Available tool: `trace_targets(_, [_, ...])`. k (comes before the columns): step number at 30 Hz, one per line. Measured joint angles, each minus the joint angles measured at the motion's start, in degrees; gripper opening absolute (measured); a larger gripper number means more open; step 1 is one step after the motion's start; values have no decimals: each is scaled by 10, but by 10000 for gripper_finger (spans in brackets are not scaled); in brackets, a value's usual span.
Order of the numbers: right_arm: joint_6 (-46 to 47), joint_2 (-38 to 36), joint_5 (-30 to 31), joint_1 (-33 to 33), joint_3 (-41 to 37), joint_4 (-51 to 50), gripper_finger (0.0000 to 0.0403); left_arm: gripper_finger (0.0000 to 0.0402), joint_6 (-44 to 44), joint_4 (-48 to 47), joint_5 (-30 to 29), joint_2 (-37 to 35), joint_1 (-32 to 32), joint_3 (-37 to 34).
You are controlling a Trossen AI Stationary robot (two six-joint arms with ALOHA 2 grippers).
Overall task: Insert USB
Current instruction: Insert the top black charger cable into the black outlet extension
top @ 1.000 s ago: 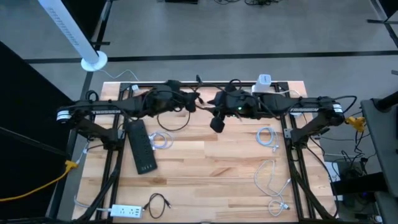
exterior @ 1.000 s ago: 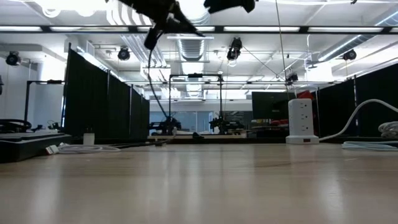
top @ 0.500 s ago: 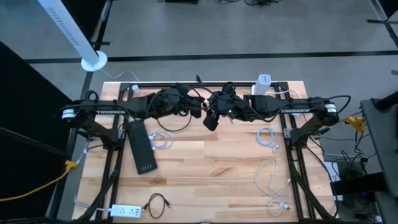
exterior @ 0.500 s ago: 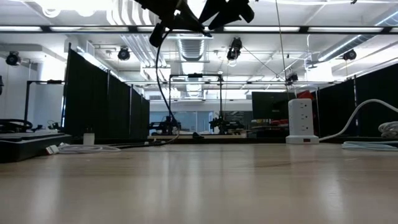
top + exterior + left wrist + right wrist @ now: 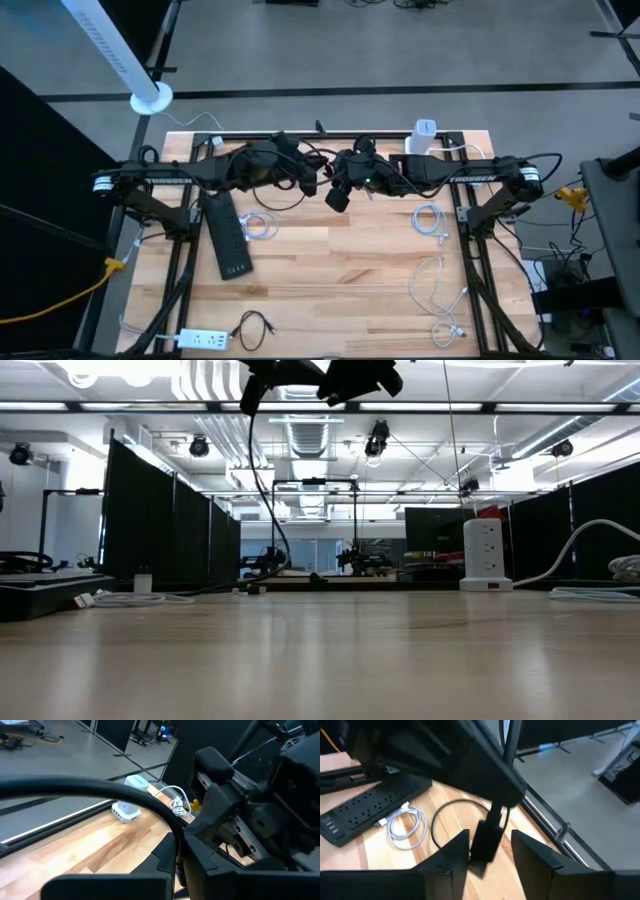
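High over the far middle of the table, my left gripper (image 5: 318,180) is shut on a black USB cable (image 5: 262,480). The cable's black plug (image 5: 485,842) hangs just below the left gripper's fingers. My right gripper (image 5: 338,192) faces the left one and stands open, one finger on each side of the plug (image 5: 490,847). A gap shows between the plug and one of those fingers. In the low view both grippers (image 5: 270,370) (image 5: 355,375) sit at the top edge. The cable drops from there toward the far part of the table. My left gripper pinches the black cable between its two fingers a short way behind the plug (image 5: 176,851). The plug hangs below the fingers, well clear of the table. The rest of the cable (image 5: 100,787) arcs back over the gripper and falls slack.
A black power strip (image 5: 227,235) lies at the left beside a white cable coil (image 5: 258,225). A white charging tower (image 5: 424,135) stands at the far edge. More white cables (image 5: 430,218) (image 5: 435,290) lie at the right. A white strip (image 5: 203,340) and a short black cable (image 5: 252,327) lie near the front.
My right gripper has sunk a little, so its fingers now stand around the plug. My left gripper has rolled somewhat and risen slightly, and the hanging cable has swung with it.
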Motion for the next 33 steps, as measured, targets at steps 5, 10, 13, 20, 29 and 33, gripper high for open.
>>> trace_targets(5, [0,0,-23,-4,0,-5,28,0,0,-2,11,0,0,-2])
trace_targets(10, [6,0,-24,-3,0,-5,20,0,9,-1,16,0,0,-3])
trace_targets(13, [6,-1,-27,-3,0,-8,20,0,29,-1,35,0,0,-3])
trace_targets(20, [5,-15,-69,-5,-1,-6,20,8,60,-31,64,-16,0,-3])
trace_targets(29, [-7,-43,-303,-42,0,-1,20,39,186,-70,144,-65,0,-3])
trace_targets(33, [-5,-44,-433,-66,0,0,20,49,212,-61,203,-70,0,-3])
